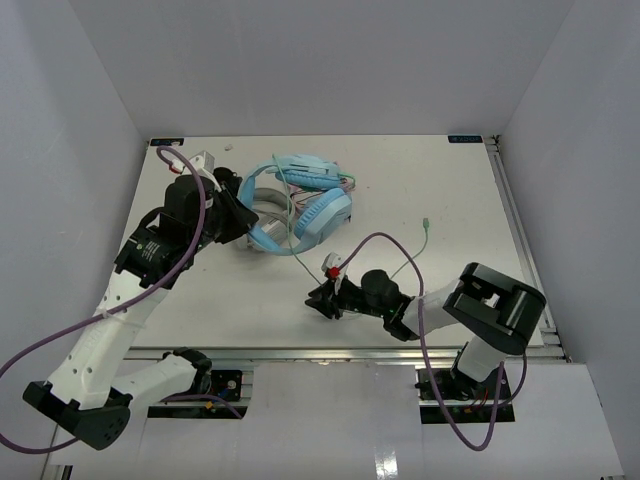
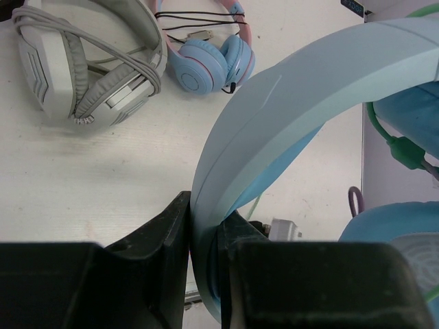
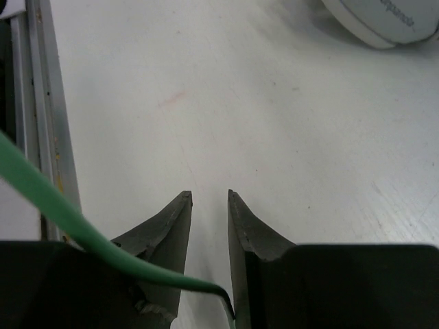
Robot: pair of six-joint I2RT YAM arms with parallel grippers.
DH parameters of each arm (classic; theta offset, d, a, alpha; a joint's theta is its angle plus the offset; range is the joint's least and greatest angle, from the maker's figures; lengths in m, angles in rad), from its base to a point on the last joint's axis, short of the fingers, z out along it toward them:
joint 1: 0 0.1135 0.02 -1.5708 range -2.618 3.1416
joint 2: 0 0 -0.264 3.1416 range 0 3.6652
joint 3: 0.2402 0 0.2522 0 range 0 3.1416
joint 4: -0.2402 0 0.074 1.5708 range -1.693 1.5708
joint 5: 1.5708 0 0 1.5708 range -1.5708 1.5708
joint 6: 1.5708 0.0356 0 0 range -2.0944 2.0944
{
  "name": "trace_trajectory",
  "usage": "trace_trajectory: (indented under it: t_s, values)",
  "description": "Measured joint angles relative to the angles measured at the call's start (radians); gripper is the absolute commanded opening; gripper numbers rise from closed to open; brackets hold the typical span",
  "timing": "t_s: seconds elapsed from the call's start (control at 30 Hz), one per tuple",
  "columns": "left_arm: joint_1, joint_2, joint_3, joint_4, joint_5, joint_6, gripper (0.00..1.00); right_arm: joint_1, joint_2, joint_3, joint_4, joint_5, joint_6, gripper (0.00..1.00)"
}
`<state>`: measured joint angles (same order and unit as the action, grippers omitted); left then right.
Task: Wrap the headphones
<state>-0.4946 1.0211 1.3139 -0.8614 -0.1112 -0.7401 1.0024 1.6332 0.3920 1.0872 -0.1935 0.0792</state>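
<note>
the headphones (image 1: 320,212) hang in the air toward the far left of the table (image 1: 450,190), above two other pairs; the left gripper (image 1: 237,200) is pressed together on their light-blue headband (image 2: 288,116), and in the left wrist view the band stands squeezed between the two black fingers (image 2: 161,233), arching up and away to the right; a blue padded cup (image 2: 405,116) shows at the right edge of that view, with a green cable fitting beside it; beyond the band a grey-white pair (image 2: 68,68) lies on the table with its own cord wound around it, and just beside it lies a pink pair with blue cups (image 2: 206,62).

the right gripper (image 1: 320,298) sits low over the near middle of the table, well apart from the other pairs; its fingers are parted, with a narrow strip of bare table showing between the tips (image 3: 182,205); the thin green cable (image 3: 41,199) crosses over the left finger and drops into the gap near the base of the fingers; it looks loose there rather than pinched; the cable's plug end (image 1: 425,224) lies free on the table to the right of the headphones; a metal rail (image 3: 41,103) runs along the left side of the right wrist view.
</note>
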Motion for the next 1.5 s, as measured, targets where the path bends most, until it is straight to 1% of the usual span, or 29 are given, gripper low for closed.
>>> trace_trajectory:
  t_s: [0.13,0.2,0.33,0.5,0.67,0.8,1.0,1.13,1.3,1.4,1.5]
  values:
    - [0.0,-0.011,0.006,-0.003,0.0,-0.001,0.0,-0.019,0.081,0.001,0.07,-0.008,0.012,0.1]
    - [0.0,-0.017,0.008,-0.007,0.003,-0.001,0.0,-0.029,0.115,0.001,0.105,-0.016,0.02,0.08]
    - [0.0,-0.029,0.01,-0.012,0.026,0.004,0.0,-0.061,0.158,-0.01,0.159,-0.032,0.042,0.08]
    - [0.0,-0.039,0.037,-0.033,0.043,0.042,0.0,-0.159,0.169,-0.045,0.198,-0.075,0.093,0.08]
    - [0.0,-0.058,0.1,-0.086,-0.049,0.079,0.0,-0.24,0.169,-0.1,0.226,-0.132,0.146,0.08]
    - [0.001,-0.063,0.166,-0.111,-0.122,0.09,0.0,-0.247,0.169,-0.108,0.23,-0.155,0.165,0.08]
    - [0.001,-0.07,0.202,-0.106,-0.148,0.101,0.0,-0.259,0.192,-0.109,0.233,-0.175,0.185,0.08]
    - [0.004,-0.092,0.183,-0.078,-0.042,0.165,0.0,-0.293,0.214,-0.103,0.244,-0.205,0.21,0.08]
    - [0.002,-0.132,0.139,-0.072,0.197,0.269,0.0,-0.397,0.215,-0.056,0.251,-0.276,0.272,0.08]
    - [0.003,-0.149,0.08,-0.076,0.316,0.347,0.0,-0.494,0.164,-0.008,0.232,-0.348,0.315,0.08]
    - [0.003,-0.154,0.013,-0.101,0.405,0.414,0.0,-0.592,0.057,0.061,0.202,-0.384,0.331,0.08]
